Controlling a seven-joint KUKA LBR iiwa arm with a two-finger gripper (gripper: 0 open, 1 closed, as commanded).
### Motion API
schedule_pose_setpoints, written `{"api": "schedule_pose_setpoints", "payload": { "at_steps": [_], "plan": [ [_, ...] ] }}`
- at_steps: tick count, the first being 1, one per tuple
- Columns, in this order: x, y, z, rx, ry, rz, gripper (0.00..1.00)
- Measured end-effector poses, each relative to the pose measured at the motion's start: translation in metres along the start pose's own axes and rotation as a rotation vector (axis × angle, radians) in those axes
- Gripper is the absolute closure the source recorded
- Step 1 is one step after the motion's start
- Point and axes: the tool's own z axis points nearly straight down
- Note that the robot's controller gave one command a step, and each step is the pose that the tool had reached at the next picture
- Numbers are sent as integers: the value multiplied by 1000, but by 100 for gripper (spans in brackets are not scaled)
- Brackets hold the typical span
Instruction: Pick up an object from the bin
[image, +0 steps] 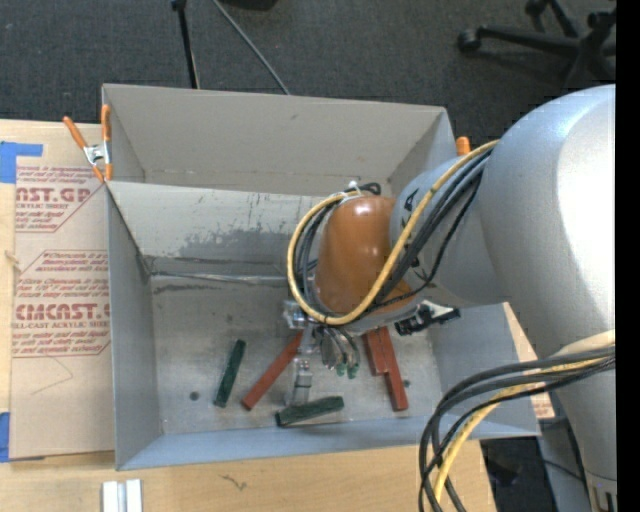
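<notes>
My gripper (325, 372) hangs low over the front middle of the bin floor, under the orange cover, and it looks open, with nothing visible between its fingers. Its left fingertip (303, 382) stands just right of a red-orange stick (268, 378) that lies slanted on the floor. A short dark green stick (311, 409) lies just in front of the gripper, near the bin's front wall. To the right of the gripper lies a red-brown stick (386, 368), pointing toward the front.
Another dark green stick (230, 373) lies further left on the floor, apart from the others. The arm and its cables cover the bin's right side. The back and left parts of the floor hold bare metal.
</notes>
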Motion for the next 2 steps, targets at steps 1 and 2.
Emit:
{"api": "schedule_pose_setpoints", "payload": {
  "at_steps": [1,2],
  "plan": [
    [-3,1,-5,-2,-6,-1,100],
    [-53,1,-31,-2,-14,1,100]
  ]
}}
